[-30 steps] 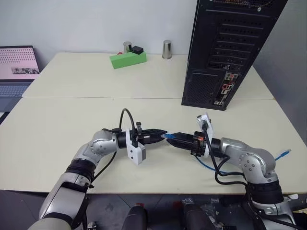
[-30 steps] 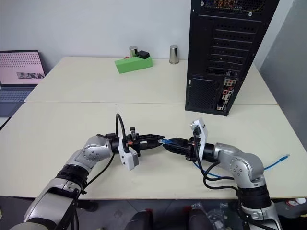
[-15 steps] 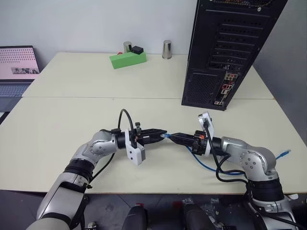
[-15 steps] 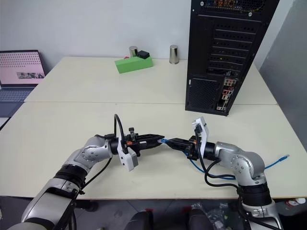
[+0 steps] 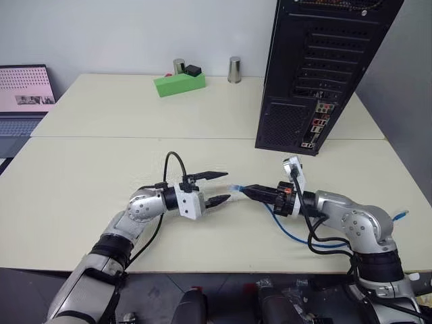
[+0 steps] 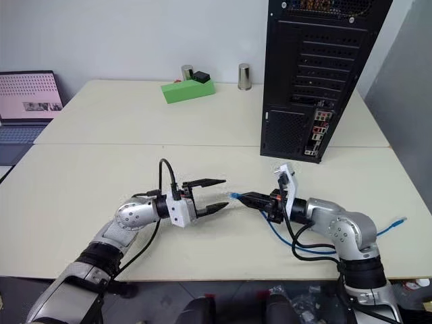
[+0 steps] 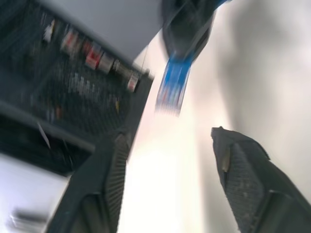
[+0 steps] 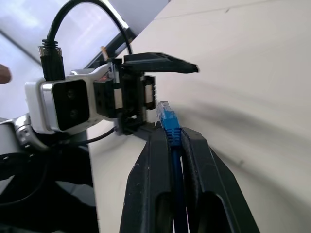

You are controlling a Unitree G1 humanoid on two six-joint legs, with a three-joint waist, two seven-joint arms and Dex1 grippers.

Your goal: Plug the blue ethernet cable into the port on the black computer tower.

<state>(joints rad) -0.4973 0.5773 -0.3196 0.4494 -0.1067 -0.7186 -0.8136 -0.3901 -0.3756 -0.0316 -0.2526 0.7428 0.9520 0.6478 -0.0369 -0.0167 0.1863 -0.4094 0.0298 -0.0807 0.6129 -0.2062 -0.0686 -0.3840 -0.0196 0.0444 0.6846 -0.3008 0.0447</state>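
Right end effector [image 6: 244, 197]: I am seeing it pinching the blue ethernet cable [image 8: 168, 119] just behind its plug, well above the surface [image 5: 101, 155]; left end effector [image 5: 219, 187]: fingers standing spread, facing the plug; black computer tower [image 5: 317, 67]: standing well beyond.

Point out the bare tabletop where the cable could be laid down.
Free: the near table left of the left hand, and the stretch between both hands and the tower. The far table between the green box and the tower is bare too. Crowded: by the right hand, where the cable loops.
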